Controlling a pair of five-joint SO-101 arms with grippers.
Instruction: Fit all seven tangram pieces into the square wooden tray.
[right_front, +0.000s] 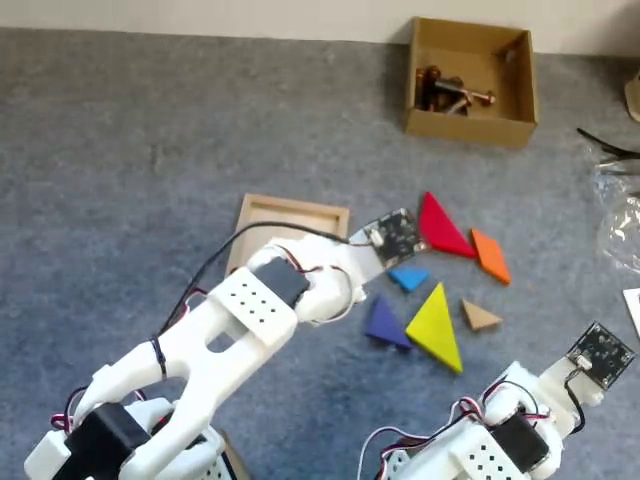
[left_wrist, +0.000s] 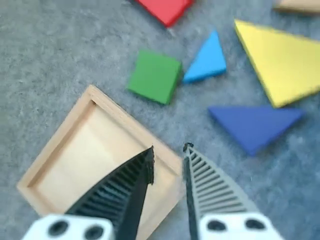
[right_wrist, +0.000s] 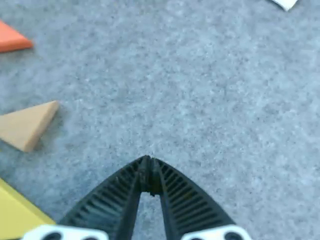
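Note:
The square wooden tray (left_wrist: 60, 135) lies empty on the grey carpet, also seen as the tray (right_front: 290, 213) partly under my left arm. My left gripper (left_wrist: 168, 151) hovers open over the tray's corner with nothing between its fingers. Just beyond lie the green square (left_wrist: 154, 76), small blue triangle (left_wrist: 207, 60), dark blue triangle (left_wrist: 255, 125), yellow triangle (left_wrist: 280, 60) and red triangle (left_wrist: 167, 9). My right gripper (right_wrist: 150, 175) is shut and empty above bare carpet, beside the tan triangle (right_wrist: 25, 125) and orange piece (right_wrist: 12, 40).
A cardboard box (right_front: 470, 70) holding copper-coloured parts stands at the back right. Clear plastic (right_front: 620, 230) and dark cables lie at the right edge. Open carpet stretches left of the tray. The right arm (right_front: 520, 420) sits at the front right.

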